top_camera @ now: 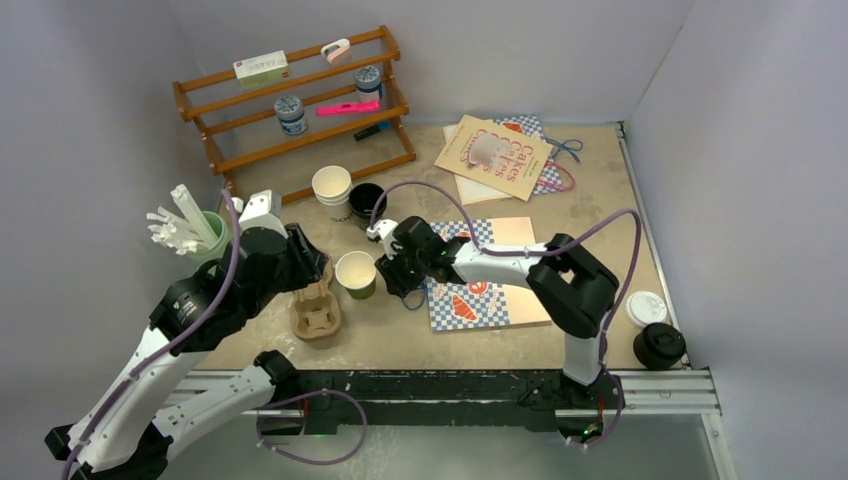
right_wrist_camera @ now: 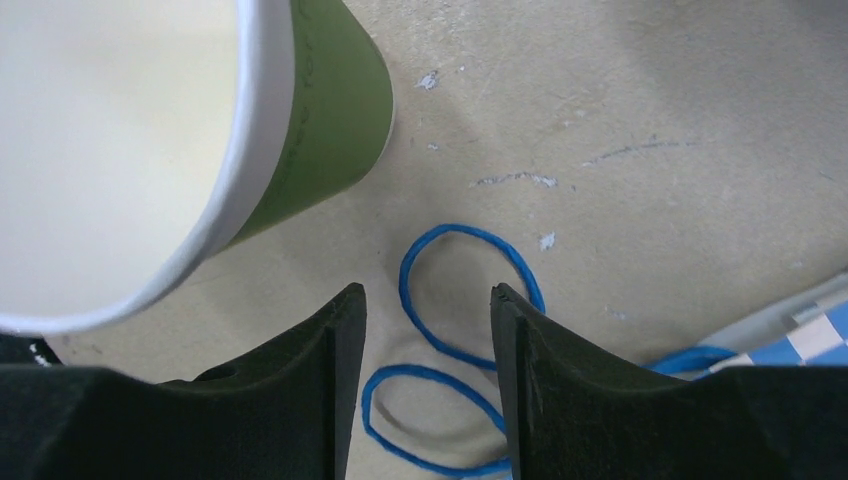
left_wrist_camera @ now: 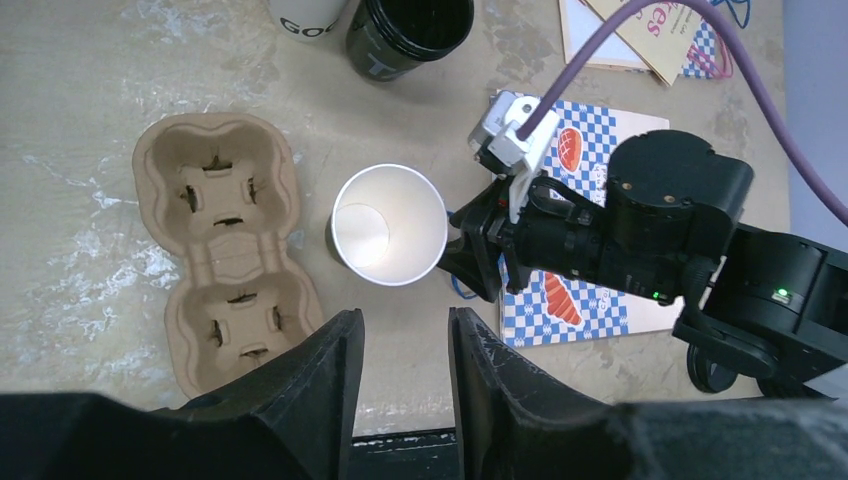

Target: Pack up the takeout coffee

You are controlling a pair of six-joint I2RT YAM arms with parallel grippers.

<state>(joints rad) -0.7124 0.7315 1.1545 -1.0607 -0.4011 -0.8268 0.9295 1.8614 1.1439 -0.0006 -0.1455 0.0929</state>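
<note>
The takeout coffee is the green cup; a small black paper cup [top_camera: 365, 204] stands open-topped at the back beside the stacked white cups [top_camera: 332, 190]; the left wrist view shows the black cup [left_wrist_camera: 408, 35] at its top edge. A round black lid [top_camera: 659, 346] lies at the near right. The green cup [top_camera: 355, 274] with a white inside stands between my grippers. My left gripper [left_wrist_camera: 405, 316] hovers open and empty above the table, near the cardboard carrier [left_wrist_camera: 225, 265]. My right gripper [right_wrist_camera: 428, 300] is open and empty, low beside the green cup [right_wrist_camera: 335, 115], over blue string loops [right_wrist_camera: 470, 290].
A wooden rack [top_camera: 300, 100] with small items stands at the back left. Flat paper bags lie at the back. A checkered paper bag lies under the right arm. A cup of white stirrers [top_camera: 190, 232] is at the left, and a white lid [top_camera: 645, 307] at the right.
</note>
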